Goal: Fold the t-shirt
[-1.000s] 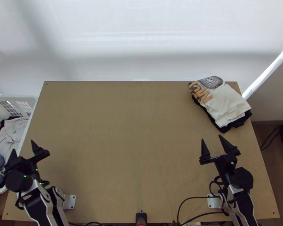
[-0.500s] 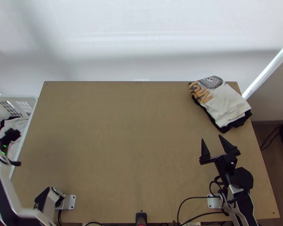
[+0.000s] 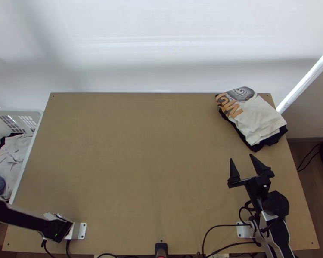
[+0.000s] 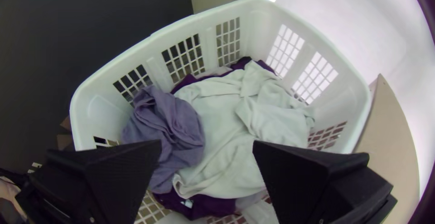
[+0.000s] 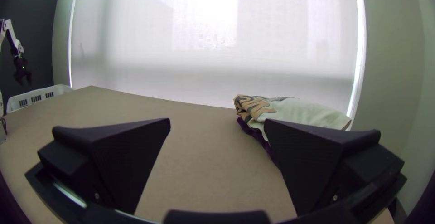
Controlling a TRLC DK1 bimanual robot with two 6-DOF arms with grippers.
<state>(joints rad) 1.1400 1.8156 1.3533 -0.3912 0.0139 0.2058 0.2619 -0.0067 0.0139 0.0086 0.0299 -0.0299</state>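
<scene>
Light wooden surface; black left tool, parted, empty, above white plastic basket: best pinch one pale crumpled garment alone.

White basket with lattice sides, pale shirt bunched inside, purple-grey cloth crumpled beside it, dark purple cloth beneath, gripper above, fingers apart.

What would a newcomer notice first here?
Likely the stack of folded clothes at the far right corner of the table, its cream top piece printed in orange. Then the white laundry basket off the left edge, rumpled garments inside and the left tool open above them.
</scene>
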